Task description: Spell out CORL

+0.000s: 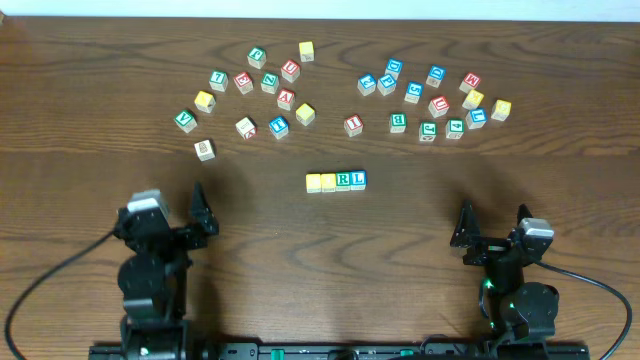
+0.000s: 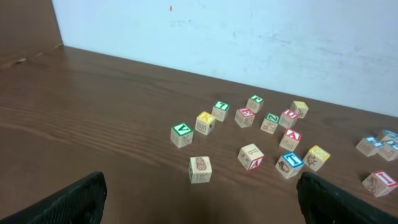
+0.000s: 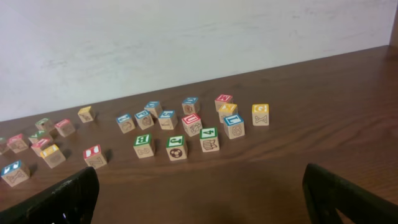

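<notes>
Four letter cubes stand side by side in a row at the table's middle, spelling CORL: two yellow-faced cubes (image 1: 313, 182) (image 1: 328, 182), then the green R cube (image 1: 343, 180) and the blue L cube (image 1: 358, 179). My left gripper (image 1: 168, 212) is moving above the table near the front left, open and holding nothing, well apart from the row. At the front right my right gripper (image 1: 493, 225) is also open and holds nothing. In the left wrist view the left gripper (image 2: 199, 199) shows its fingers at the frame's lower corners. The right gripper (image 3: 202, 193) shows the same in the right wrist view. The row is out of both wrist views.
Several loose letter cubes lie scattered at the back left, among them a green V cube (image 1: 185, 120) and a plain wooden cube (image 1: 204, 149). Another group lies back right around a red cube (image 1: 437, 105). A white wall (image 2: 249, 37) stands behind the table.
</notes>
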Controlling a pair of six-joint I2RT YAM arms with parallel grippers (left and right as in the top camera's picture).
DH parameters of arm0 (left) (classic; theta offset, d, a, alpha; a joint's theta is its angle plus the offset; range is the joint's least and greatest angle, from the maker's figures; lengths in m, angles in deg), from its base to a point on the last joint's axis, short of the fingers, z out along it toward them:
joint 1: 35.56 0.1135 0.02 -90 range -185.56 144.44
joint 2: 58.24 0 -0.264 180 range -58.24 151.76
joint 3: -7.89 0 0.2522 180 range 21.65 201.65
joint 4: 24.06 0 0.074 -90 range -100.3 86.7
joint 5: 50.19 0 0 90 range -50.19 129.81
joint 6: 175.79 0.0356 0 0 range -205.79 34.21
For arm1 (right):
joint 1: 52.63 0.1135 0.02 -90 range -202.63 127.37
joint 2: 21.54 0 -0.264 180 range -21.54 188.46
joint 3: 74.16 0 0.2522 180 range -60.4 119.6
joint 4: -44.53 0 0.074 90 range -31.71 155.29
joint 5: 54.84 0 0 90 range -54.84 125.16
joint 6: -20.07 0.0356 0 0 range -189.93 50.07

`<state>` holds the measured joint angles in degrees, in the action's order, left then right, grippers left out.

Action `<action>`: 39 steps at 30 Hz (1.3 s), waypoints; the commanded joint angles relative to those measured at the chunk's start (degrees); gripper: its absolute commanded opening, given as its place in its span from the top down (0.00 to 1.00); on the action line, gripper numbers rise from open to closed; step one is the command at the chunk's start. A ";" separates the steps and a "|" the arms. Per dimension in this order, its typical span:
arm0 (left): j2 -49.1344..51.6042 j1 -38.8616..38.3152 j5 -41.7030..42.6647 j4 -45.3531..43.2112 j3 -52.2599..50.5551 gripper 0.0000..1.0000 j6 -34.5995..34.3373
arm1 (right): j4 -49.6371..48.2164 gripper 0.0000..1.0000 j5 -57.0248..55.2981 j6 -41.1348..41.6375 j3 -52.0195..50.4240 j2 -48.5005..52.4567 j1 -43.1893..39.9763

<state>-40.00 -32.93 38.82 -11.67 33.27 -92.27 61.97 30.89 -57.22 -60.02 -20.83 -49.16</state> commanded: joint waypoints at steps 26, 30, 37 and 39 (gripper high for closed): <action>-17.90 5.86 -2.60 5.22 -11.39 0.04 1.77 | 0.28 0.01 0.28 -0.79 -0.07 -0.39 -0.02; -17.90 5.88 -2.60 5.22 -11.39 0.04 1.77 | 0.28 0.01 0.28 -0.79 -0.07 -0.39 -0.02; -17.90 5.86 -2.60 5.20 -11.39 0.04 1.77 | 0.28 0.01 0.28 -0.81 -0.07 -0.39 -0.02; -17.90 5.88 -2.60 5.22 -11.39 0.04 1.77 | 0.28 0.01 0.28 -0.81 -0.07 -0.39 -0.02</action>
<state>-57.62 -27.40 38.05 -9.07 22.67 -91.48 61.99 30.91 -57.22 -60.02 -20.85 -49.16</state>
